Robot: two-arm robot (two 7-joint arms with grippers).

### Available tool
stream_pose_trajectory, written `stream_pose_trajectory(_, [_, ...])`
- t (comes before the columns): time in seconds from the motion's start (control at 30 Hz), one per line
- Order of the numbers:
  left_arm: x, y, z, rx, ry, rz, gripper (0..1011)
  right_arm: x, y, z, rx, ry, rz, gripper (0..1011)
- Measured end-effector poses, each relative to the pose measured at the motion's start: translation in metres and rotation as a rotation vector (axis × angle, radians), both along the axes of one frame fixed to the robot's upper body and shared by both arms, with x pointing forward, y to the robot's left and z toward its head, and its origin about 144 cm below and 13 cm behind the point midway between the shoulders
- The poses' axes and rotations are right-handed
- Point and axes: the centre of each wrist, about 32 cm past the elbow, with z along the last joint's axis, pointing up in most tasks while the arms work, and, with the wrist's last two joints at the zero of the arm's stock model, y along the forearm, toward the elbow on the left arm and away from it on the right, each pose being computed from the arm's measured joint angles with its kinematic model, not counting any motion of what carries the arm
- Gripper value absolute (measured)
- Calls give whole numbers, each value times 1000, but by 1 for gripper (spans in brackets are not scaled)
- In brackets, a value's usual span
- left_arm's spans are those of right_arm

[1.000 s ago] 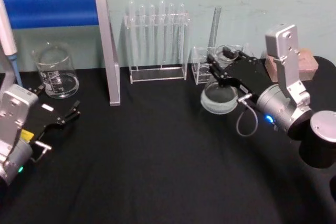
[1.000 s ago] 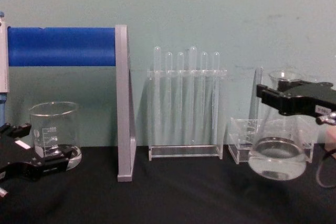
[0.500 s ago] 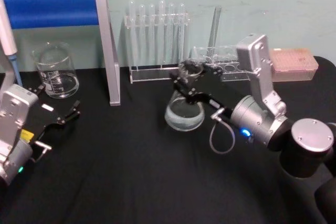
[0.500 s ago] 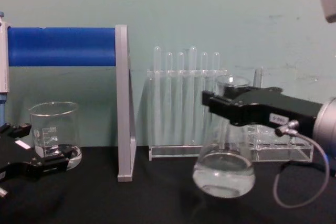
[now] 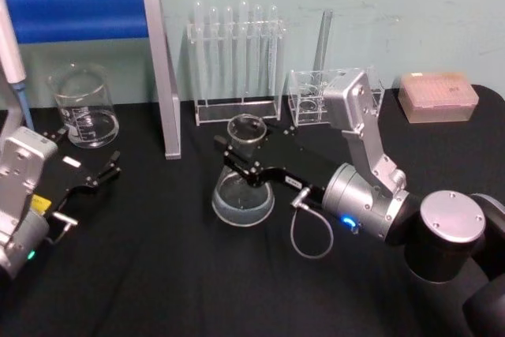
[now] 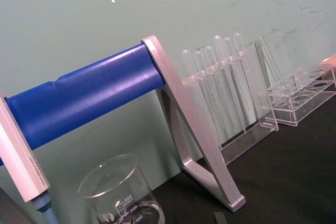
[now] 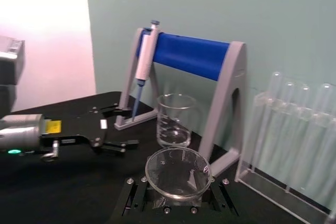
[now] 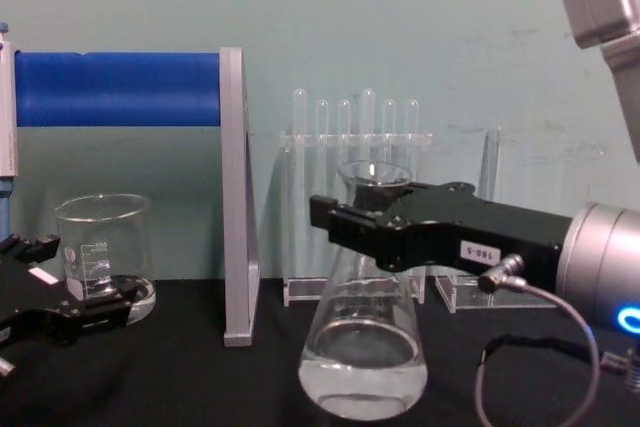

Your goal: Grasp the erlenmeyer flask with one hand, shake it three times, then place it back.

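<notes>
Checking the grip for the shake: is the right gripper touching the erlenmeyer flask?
Touching. In the chest view the right gripper clamps the neck of the erlenmeyer flask between its fingers, with no gap showing.

On my left, a beaker sits by the blue stand with its pipette. The tube rack is at the back of the worktop, and a pink box is far right.

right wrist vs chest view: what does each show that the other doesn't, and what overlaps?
Right wrist, not chest: a look down into the erlenmeyer flask's open mouth, and the left gripper's yellow label. Chest, not right wrist: the flask's side profile with liquid in its base, and the right gripper's white label. Shared: flask clamped at the neck by the right gripper, beaker, blue-barred stand, test tubes.
</notes>
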Motion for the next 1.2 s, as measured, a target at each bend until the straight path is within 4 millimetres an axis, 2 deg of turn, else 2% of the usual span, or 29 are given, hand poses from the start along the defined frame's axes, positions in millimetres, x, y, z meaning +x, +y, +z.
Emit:
stream_pose_trajectory(0.23, [0, 0, 0, 0, 0, 0, 1001, -2, 3, -1, 2, -1, 34, 450])
stream_pose_trajectory(0.47, [0, 0, 0, 0, 0, 0, 1001, 2, -2, 0, 2, -9, -6, 450])
stream_pose_trajectory(1.2, [0, 0, 0, 0, 0, 0, 1001, 30, -43, 2, -12, -48, -298, 449])
